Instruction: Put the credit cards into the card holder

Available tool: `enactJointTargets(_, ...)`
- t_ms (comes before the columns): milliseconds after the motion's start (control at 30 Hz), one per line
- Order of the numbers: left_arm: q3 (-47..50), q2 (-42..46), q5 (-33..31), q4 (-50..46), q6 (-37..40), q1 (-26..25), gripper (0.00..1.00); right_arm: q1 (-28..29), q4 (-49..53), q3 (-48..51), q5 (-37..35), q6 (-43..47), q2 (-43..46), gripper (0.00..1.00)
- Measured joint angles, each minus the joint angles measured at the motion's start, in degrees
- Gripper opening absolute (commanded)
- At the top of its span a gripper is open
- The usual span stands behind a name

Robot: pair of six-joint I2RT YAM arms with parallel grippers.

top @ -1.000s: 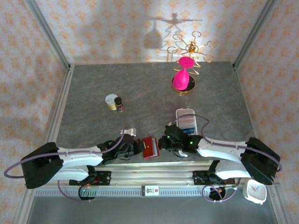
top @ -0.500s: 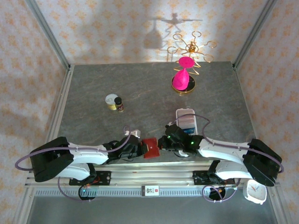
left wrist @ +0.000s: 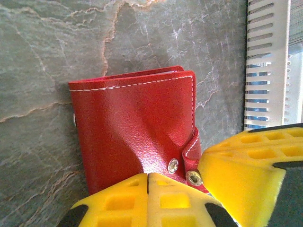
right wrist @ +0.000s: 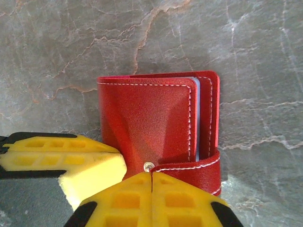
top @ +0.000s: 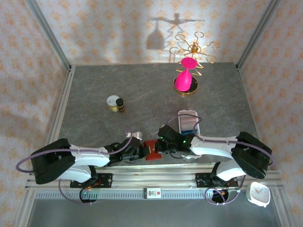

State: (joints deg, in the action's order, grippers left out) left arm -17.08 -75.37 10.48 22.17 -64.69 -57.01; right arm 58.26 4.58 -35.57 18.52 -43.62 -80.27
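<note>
The card holder, a red wallet, lies folded at the table's near edge between both grippers. My left gripper is shut, its tips resting on the card holder beside the snap stud. My right gripper is shut too, its tips pressing the strap down next to the stud on the card holder. A pale card edge shows inside the fold. More credit cards stand in the white slotted tray.
A small jar and a dark bottle stand at mid-left. A gold stand with a pink piece is at the back right. The metal rail runs just in front of the wallet. A white clock sits off the table's near right.
The left arm reached right to the wallet first. The right gripper then slid a little left beside the wallet. The wallet now lies folded flatter.
</note>
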Motion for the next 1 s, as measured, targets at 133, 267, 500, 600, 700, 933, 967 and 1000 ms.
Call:
enactJointTargets(133, 0.39, 0.00, 0.00, 0.70, -0.02, 0.00, 0.00, 0.00, 0.26, -0.85, 0.17, 0.22, -1.29, 0.00)
enactJointTargets(267, 0.55, 0.00, 0.00, 1.03, -0.02, 0.00, 0.00, 0.00, 0.57, -1.40, 0.17, 0.24, -2.12, 0.00)
enactJointTargets(500, 0.81, 0.00, 0.00, 1.51, -0.02, 0.00, 0.00, 0.00, 1.01, -2.05, 0.15, 0.37, -2.93, 0.00)
enactJointTargets(600, 0.94, 0.00, 0.00, 1.73, -0.02, 0.00, 0.00, 0.11, 1.75, -2.69, -0.15, 0.26, -3.30, 0.00)
enactJointTargets(700, 1.14, 0.00, 0.00, 2.10, -0.04, 0.00, 0.00, 0.24, 2.49, -3.19, -0.81, -0.11, -3.52, 0.00)
enactJointTargets(933, 1.57, 0.00, 0.00, 2.97, -0.33, 0.00, 0.00, 0.48, 2.73, -3.23, -1.66, -1.57, -3.45, 0.00)
enactJointTargets(967, 1.57, 0.00, 0.00, 2.97, -0.42, 0.00, 0.00, 0.48, 2.75, -3.23, -1.84, -1.62, -3.45, 0.00)
enactJointTargets(1000, 1.62, 0.00, 0.00, 3.02, -0.44, 0.00, 0.00, 0.48, 2.78, -3.23, -2.03, -1.75, -3.45, 0.00)
